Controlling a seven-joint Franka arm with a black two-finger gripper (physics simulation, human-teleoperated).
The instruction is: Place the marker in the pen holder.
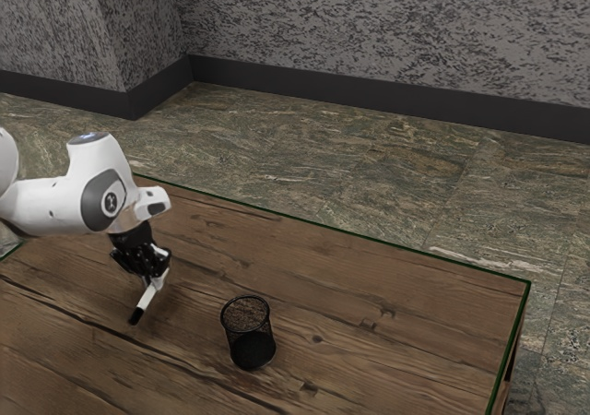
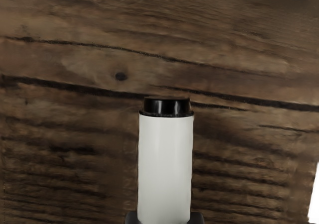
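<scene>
we have the marker [image 1: 147, 295] clenched in our jaws, one dark fingertip against each side of its white body, as the wrist view has it at the body's near part. the marker runs out from between the jaws, leaning rather than upright, and its black end [image 1: 136, 315] is the part farthest from them, pointing down at a slant toward the counter [image 1: 304, 249]. in the exterior view that black end lies lower and a little to the exterior view's left of our jaws. whether it touches the wood, we cannot tell, nor how much of the marker sits up inside our grip.

the pen holder [image 1: 236, 340], a round black mesh cup, stands upright on the counter with its mouth up, on the exterior view's right of the marker. the two are apart, though near each other, and the marker is outside the cup.

our white arm [image 1: 55, 205] comes in from the exterior view's left, with our jaws hanging at its end over the counter. the counter is brown planks with dark cracks and a thin green edge, and beyond it lie a mottled stone floor [image 1: 350, 166] and a grey speckled wall [image 1: 387, 37] with a dark skirting [image 1: 369, 99].
</scene>
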